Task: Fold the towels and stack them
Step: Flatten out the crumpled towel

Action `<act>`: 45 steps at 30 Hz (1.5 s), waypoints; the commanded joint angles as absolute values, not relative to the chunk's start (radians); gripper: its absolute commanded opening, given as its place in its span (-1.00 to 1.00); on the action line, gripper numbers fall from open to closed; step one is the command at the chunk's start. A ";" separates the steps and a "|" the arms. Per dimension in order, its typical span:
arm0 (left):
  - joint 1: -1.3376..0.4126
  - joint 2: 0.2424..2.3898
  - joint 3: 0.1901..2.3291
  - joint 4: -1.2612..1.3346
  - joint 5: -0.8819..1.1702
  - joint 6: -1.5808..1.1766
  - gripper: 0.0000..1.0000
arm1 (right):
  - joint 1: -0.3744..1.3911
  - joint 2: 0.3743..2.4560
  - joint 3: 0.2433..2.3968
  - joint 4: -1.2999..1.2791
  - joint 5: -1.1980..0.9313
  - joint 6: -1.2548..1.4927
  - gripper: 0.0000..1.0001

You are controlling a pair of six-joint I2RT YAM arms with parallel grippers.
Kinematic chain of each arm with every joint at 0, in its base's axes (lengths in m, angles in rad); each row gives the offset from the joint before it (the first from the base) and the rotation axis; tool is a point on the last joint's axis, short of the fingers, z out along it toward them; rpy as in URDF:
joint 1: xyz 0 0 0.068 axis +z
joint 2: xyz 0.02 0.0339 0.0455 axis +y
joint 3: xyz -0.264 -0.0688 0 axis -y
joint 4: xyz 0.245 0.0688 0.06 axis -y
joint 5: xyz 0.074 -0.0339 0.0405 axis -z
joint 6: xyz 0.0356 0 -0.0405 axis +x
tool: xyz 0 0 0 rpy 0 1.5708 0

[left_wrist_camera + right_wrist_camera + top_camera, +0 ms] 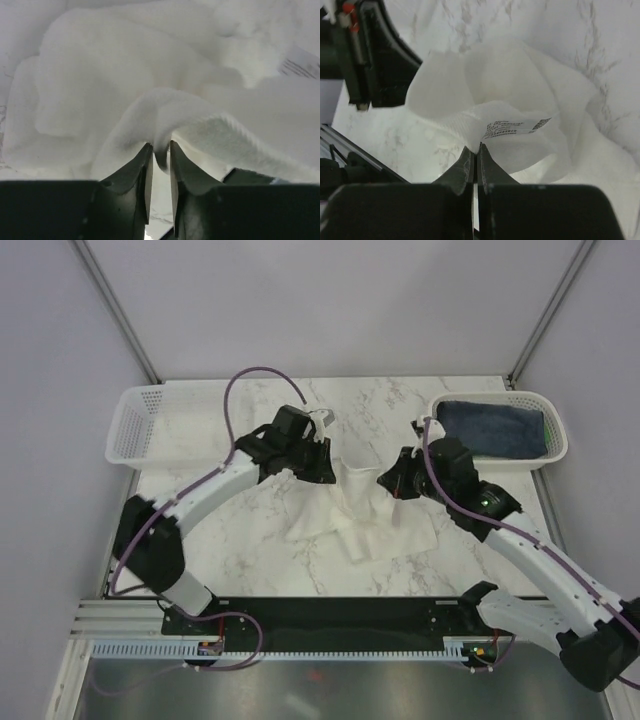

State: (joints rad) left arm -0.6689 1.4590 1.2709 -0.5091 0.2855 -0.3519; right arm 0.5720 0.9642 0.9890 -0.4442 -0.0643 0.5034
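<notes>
cream towel (365, 525): bunched up in the middle of the table (250, 530), raised ridge between the two arms, the rest trailing toward the near edge
left pincer (160, 147): jaws just a slit apart, a fold of the cream towel caught at the tips
right pincer (476, 149): closed tight on a towel edge right by the label (515, 127)
key relation: both grab the same towel close together, left one on its left side, right one on its right, so i'd guess pulling apart sideways spreads it
navy towel (490, 428): in the basket (555, 445), far right corner
</notes>
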 commanded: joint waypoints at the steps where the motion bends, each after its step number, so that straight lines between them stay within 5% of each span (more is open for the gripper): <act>1: -0.568 1.656 1.325 -0.452 0.436 -0.298 -0.43 | 0.569 1.023 0.881 -0.298 -0.136 0.594 -1.00; 5: -0.492 1.804 1.472 -0.508 0.370 -0.313 0.22 | 0.571 1.124 0.876 -0.212 -0.153 0.623 -1.00; 8: -0.499 1.702 1.468 -0.543 0.183 -0.281 0.42 | 0.557 1.207 0.913 -0.192 -0.112 0.637 -1.00; 17: -0.673 1.482 1.244 -0.482 0.085 -0.273 0.41 | 0.540 1.258 0.922 -0.117 -0.141 0.667 -1.00; 29: -0.847 1.635 1.272 -0.497 -0.231 -0.485 0.47 | 0.540 1.244 0.861 -0.084 -0.109 0.660 -1.00; 45: -0.858 1.662 1.224 -0.541 -0.359 -0.508 0.38 | 0.538 1.223 0.859 -0.089 -0.107 0.646 -1.00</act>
State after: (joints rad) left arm -0.8707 1.7027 1.2495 -0.5079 -0.2584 -0.4656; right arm 0.5392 1.2541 0.8513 -0.1272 -0.1158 0.6548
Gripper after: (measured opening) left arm 0.713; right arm 0.013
